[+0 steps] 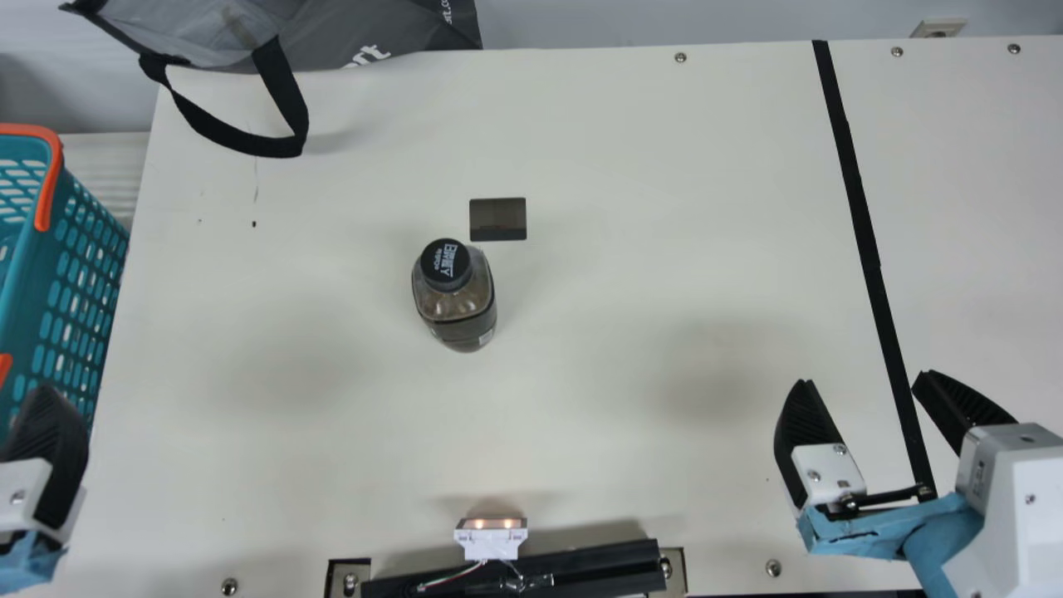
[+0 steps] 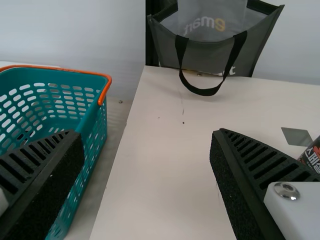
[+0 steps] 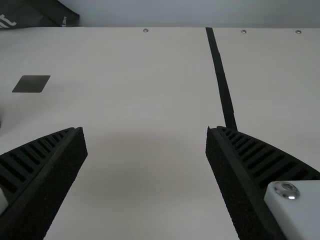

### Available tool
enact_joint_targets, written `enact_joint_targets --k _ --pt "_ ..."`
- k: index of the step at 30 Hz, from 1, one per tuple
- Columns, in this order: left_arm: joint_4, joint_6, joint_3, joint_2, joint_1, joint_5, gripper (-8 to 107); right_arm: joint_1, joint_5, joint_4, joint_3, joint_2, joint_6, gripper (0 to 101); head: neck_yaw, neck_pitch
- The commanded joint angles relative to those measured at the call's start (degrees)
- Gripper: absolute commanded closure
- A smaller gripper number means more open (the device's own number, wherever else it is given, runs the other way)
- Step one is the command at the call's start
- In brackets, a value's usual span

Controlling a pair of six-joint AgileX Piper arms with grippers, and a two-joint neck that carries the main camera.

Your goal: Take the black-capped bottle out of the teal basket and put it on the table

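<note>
While upright, axis vertical, cap (image 1: 446, 264) up, bottle (image 1: 457, 306) clear of empty, wide-apart left fingers (image 1: 51, 448) and right fingers (image 1: 804, 428).

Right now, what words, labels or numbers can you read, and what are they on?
"emart", mirrored, on the grey bag.
Other white letters on it: only partly visible, unclear.
Print on the black cap: too small to read.
Label on the bottle: cut off, unclear.

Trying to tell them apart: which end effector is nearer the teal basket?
The left end effector, by the basket; the right end effector is by the black tape.
</note>
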Motion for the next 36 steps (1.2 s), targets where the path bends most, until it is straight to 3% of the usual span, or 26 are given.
enact_joint_targets --k 1,36 --pt "-0.83 0.73 0.09 -0.08 0.53 0.26 -8 0.00 0.00 0.00 0.00 0.00 0.00 10 0.47 -0.21" --pt "-3.89 4.14 0.87 0.01 3.33 0.85 -8 0.00 0.00 0.00 0.00 0.00 0.00 10 0.47 -0.21"
